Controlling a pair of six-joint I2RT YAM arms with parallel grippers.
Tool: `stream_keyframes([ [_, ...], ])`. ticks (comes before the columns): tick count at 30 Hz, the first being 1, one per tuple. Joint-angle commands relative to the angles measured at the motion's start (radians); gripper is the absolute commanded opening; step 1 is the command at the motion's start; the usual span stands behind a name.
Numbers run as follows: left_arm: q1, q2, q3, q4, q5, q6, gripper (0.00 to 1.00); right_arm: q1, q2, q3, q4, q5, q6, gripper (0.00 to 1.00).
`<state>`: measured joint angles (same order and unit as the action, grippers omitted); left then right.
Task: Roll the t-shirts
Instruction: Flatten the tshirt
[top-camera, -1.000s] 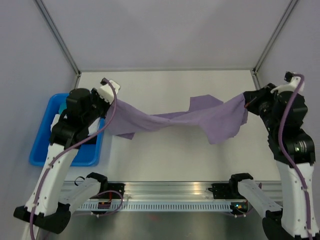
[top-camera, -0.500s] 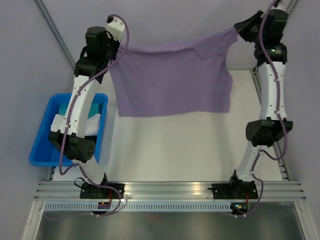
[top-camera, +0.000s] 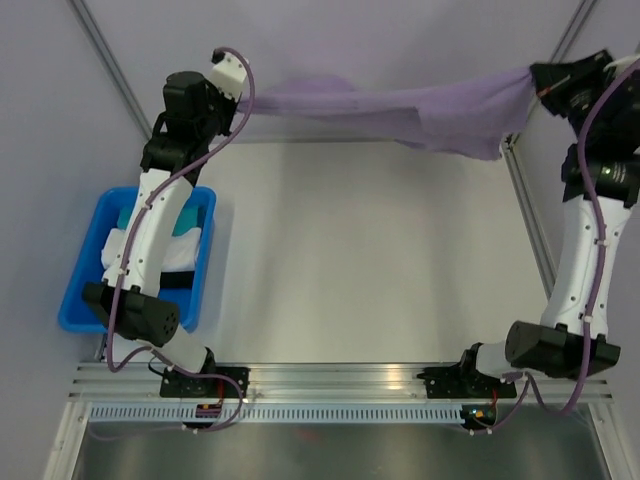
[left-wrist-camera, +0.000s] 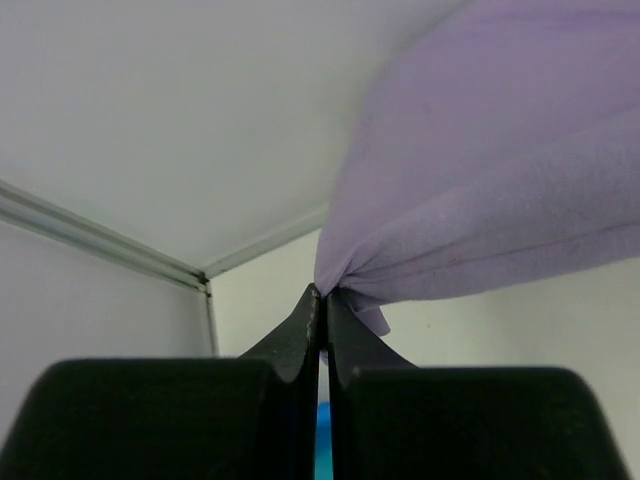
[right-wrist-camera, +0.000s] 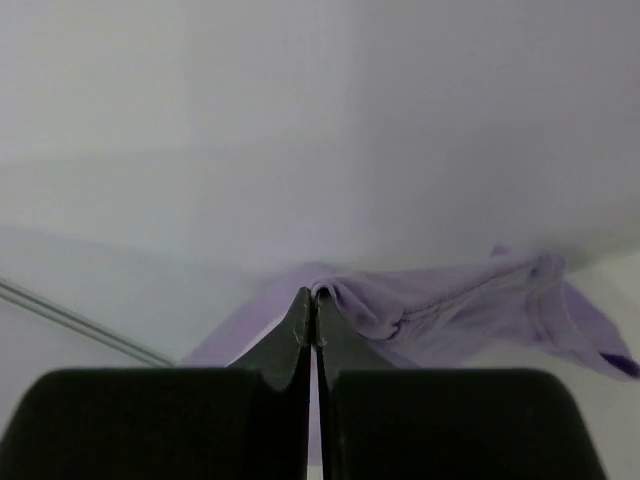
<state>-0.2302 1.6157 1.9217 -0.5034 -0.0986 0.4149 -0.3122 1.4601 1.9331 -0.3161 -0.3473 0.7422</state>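
Where the two arm bases are bolted to the rail (top-camera: 330, 385) at the near edge, the table (top-camera: 370, 260) runs away from them. To the left of it sits a blue bin (top-camera: 75, 300), with a teal cloth (top-camera: 123, 217) and a white cloth (top-camera: 183, 255) inside. The left arm crosses above this bin as it reaches to the far end.

At the far end both arms are stretched out and raised. The left gripper (top-camera: 243, 108) has its jaws pressed together on a bunched corner of the shirt (top-camera: 420, 110). In the left wrist view the fabric gathers to a point right at the tips of the left gripper (left-wrist-camera: 320, 300), and the shirt (left-wrist-camera: 500, 180) fans out up and to the right from there. The right gripper (top-camera: 535, 80) is likewise clamped on the shirt's other end. In its own view the right gripper (right-wrist-camera: 314, 295) pinches a folded edge, and the shirt (right-wrist-camera: 430, 305) trails off to the right.

The shirt hangs between the two grippers over the table's far edge, pulled into a narrow band. Its long axis runs left to right, roughly along that edge, and rises slightly toward the right. The band is thinnest at the left grip and widest near the right, where a loose fold droops lowest. Which end is the neck cannot be told.
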Motion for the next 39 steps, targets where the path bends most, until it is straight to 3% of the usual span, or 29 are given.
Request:
stream_keyframes([
  [1,0.008,-0.091,-0.191,0.037,0.123,0.059,0.02,-0.01,-0.088,-0.343,-0.05,0.001,-0.016,0.0],
  [7,0.006,-0.317,-0.693,0.072,0.293,0.123,0.02,-0.008,-0.438,-0.82,-0.155,0.06,-0.118,0.0],
  [12,0.006,-0.48,-0.999,0.069,0.364,0.212,0.02,-0.008,-0.67,-1.168,-0.23,0.034,-0.096,0.0],
  [17,0.006,-0.591,-1.239,0.046,0.323,0.281,0.02,-0.007,-0.874,-1.336,-0.357,0.087,-0.135,0.0],
  [21,0.006,-0.672,-1.31,-0.045,0.301,0.305,0.02,-0.002,-0.934,-1.376,-0.426,0.076,-0.129,0.0],
  [28,0.006,-0.744,-1.349,-0.124,0.332,0.331,0.02,0.001,-0.908,-1.361,-0.391,0.057,-0.119,0.0],
  [39,0.006,-0.403,-1.195,-0.023,0.267,0.306,0.05,0.001,-0.707,-1.385,-0.125,0.143,-0.066,0.0],
])
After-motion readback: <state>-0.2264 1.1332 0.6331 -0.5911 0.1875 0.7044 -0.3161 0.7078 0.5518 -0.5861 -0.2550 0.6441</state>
